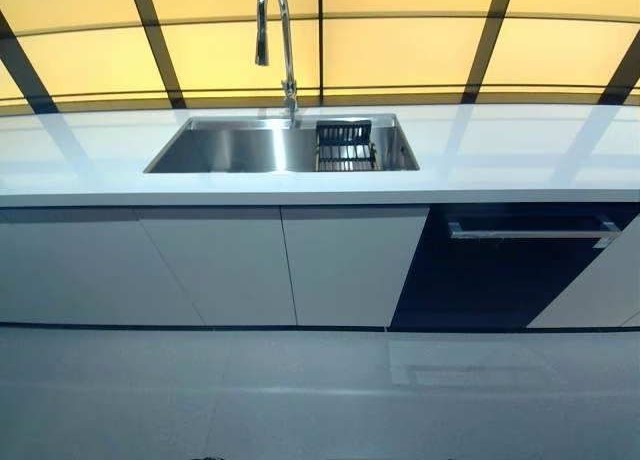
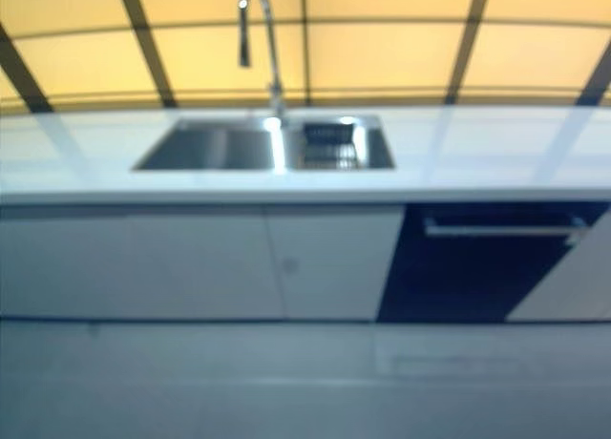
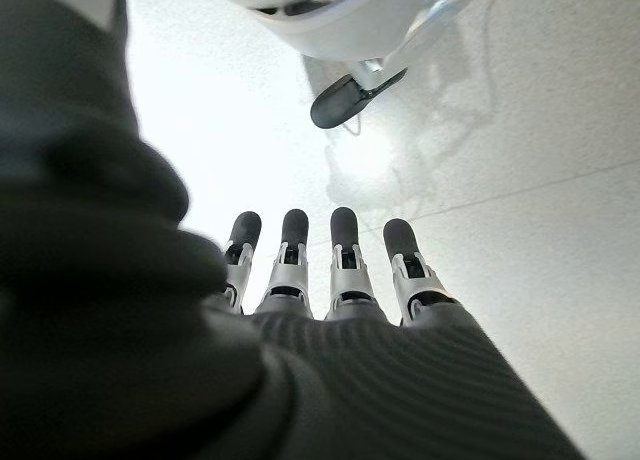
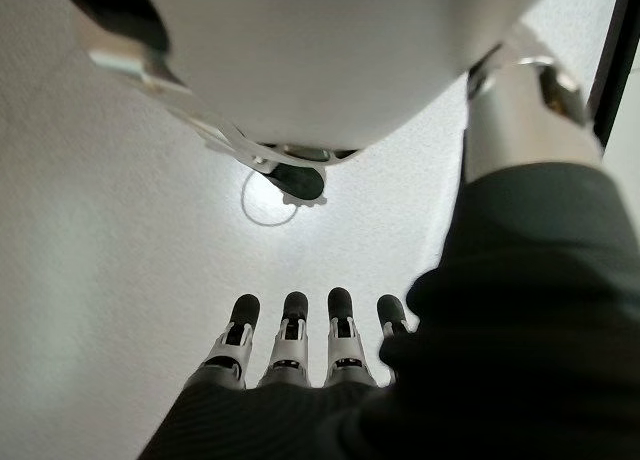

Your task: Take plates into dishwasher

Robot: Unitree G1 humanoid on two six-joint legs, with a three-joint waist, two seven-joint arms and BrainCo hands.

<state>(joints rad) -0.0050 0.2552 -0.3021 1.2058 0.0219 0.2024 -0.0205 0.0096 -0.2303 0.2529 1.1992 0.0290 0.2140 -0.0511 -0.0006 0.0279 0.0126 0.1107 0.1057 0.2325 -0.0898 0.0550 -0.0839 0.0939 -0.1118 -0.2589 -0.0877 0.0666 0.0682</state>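
A dark dishwasher front (image 1: 480, 280) with a silver bar handle (image 1: 530, 230) sits shut under the white counter (image 1: 520, 150), at the right. A steel sink (image 1: 240, 148) is set in the counter, with a black rack (image 1: 345, 145) in its right end. I see no plates in any view. My left hand (image 3: 320, 270) hangs over the pale floor with straight fingers and holds nothing. My right hand (image 4: 290, 340) hangs the same way, fingers straight and empty. Neither hand shows in the eye views.
A tall curved tap (image 1: 275, 40) stands behind the sink. White cabinet doors (image 1: 220, 265) fill the front left of the dishwasher. A yellow panelled wall (image 1: 400, 40) runs behind the counter. Grey floor (image 1: 320, 400) lies between me and the cabinets.
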